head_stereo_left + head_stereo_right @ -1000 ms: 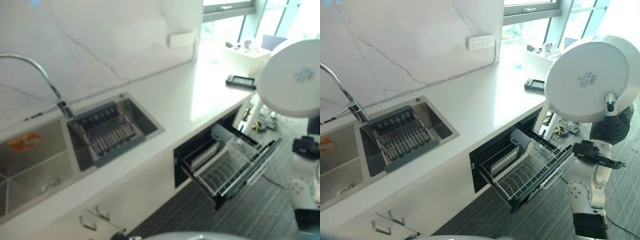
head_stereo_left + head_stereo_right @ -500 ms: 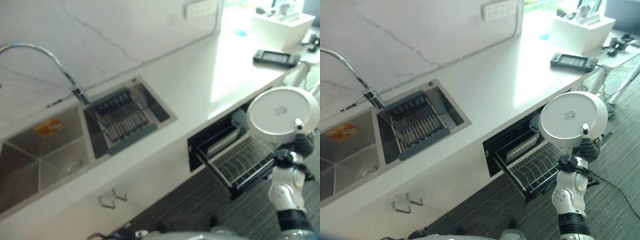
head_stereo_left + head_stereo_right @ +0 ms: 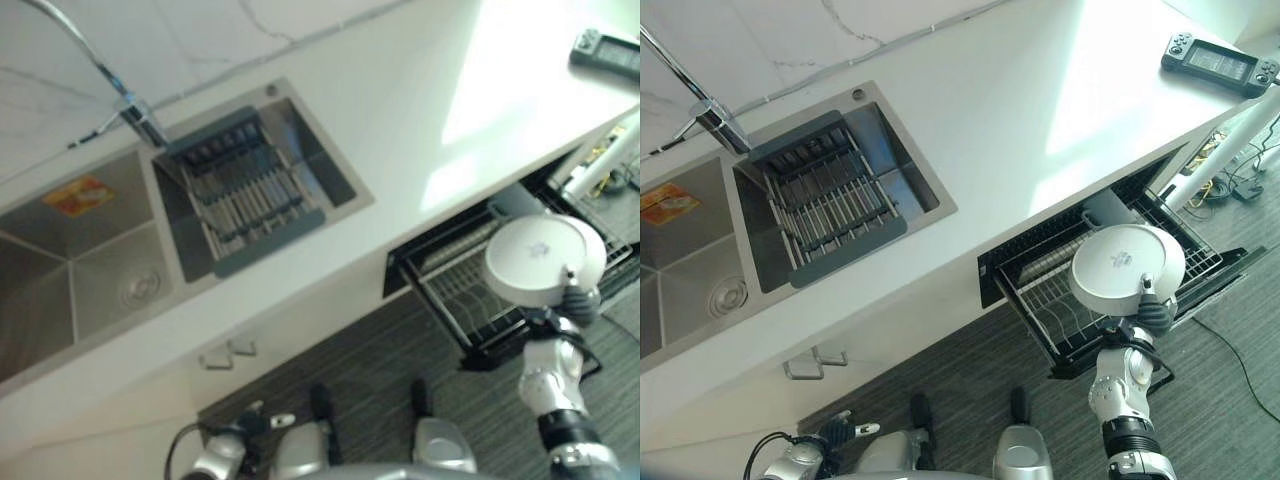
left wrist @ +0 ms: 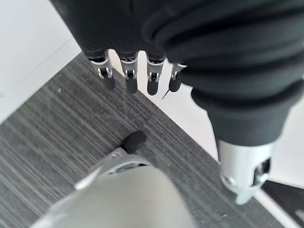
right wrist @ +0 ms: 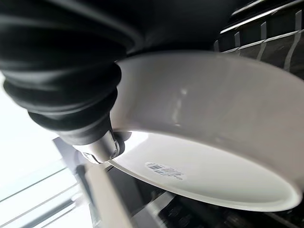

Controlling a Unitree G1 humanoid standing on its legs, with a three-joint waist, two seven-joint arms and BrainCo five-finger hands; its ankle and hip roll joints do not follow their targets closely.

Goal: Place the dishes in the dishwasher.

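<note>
The right robot hand, fingers curled on its rim, holds a white plate tilted up over the pulled-out dishwasher rack under the worktop, at four o'clock from the sink, while the left robot hand hangs with fingers relaxed above the floor.

No print could be read. The plate bore a small mark on its underside, and an orange sticker lay in the sink, both illegible.
</note>
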